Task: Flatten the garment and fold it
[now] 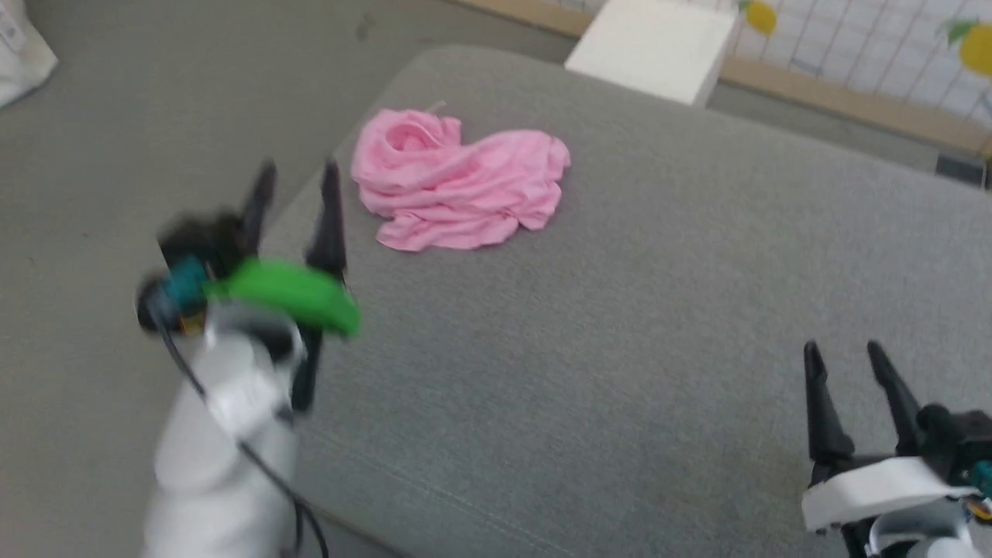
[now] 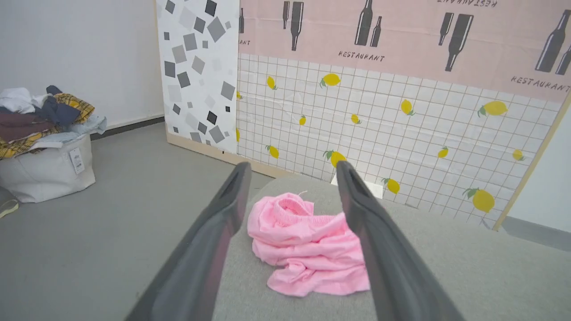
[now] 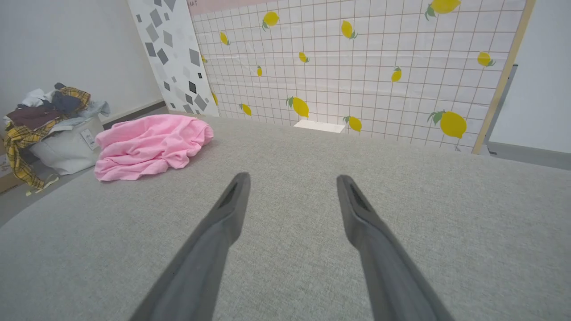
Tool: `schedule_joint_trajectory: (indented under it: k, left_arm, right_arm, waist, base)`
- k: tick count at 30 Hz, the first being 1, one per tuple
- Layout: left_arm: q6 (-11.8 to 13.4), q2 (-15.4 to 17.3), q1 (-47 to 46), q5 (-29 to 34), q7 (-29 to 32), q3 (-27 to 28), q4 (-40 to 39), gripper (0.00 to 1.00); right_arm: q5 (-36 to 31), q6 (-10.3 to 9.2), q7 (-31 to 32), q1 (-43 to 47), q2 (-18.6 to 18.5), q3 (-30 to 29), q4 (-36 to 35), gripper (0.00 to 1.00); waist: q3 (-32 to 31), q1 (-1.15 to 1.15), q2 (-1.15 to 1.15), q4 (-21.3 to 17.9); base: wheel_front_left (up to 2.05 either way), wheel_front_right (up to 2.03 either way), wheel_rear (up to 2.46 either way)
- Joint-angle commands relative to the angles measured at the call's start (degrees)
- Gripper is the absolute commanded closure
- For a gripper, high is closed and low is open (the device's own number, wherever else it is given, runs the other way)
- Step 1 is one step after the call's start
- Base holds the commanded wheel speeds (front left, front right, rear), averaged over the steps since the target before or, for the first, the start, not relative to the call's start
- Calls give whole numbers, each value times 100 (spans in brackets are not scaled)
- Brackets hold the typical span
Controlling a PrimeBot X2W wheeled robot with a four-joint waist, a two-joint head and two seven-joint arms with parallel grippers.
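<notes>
Lying crumpled, garment [image 1: 457, 186] ahead of left jaws.

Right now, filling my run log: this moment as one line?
shorts: crumpled on grey surface, untouched | left gripper: open, short of shorts | right gripper: open, farther away

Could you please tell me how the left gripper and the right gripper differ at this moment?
The left gripper sits close beside the pink garment; the right gripper is far from it. The left carries a green band; the right a white band. Both are open and empty.
</notes>
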Motion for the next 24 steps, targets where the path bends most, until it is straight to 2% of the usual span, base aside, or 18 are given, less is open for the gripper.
schedule_joint_trajectory:
  k: [1,7,12,16,18,19,24]
  left_arm:
    - [-73,90,-448,-112,127,51,244,0]
    - [-142,278,-1978,-517,986,261,1293,0]
    - [2,507,-2881,-873,2266,477,2193,0]
    - [114,765,-3257,-1087,3547,548,2671,0]
    - [245,847,-3370,-1191,4063,610,2770,0]
    - [362,889,-3411,-1290,4533,655,2820,0]
    - [553,858,-3277,-1463,5174,710,2687,0]
  right_arm:
    - [-88,-9,84,-112,1,-34,-142,0]
    - [-289,-9,359,-259,1,-182,-641,0]
    - [-342,-9,458,-299,1,-307,-928,0]
    - [-303,-9,471,-305,1,-437,-1095,0]
    - [-274,-9,472,-293,1,-483,-1146,0]
    - [-242,-9,457,-280,1,-526,-1181,0]
    - [-221,-9,420,-281,1,-604,-1253,0]
  waist:
    - [691,0,0,-471]
    - [1414,0,0,-978]
    - [1869,0,0,-1370]
    - [2158,0,0,-1590]
    - [2270,0,0,-1647]
    - [2369,0,0,-1686]
    - [2559,0,0,-1686]
  base:
    - [0,0,0]
    - [0,0,0]
    - [0,0,0]
    - [0,0,0]
    - [0,0,0]
    - [0,0,0]
    - [0,0,0]
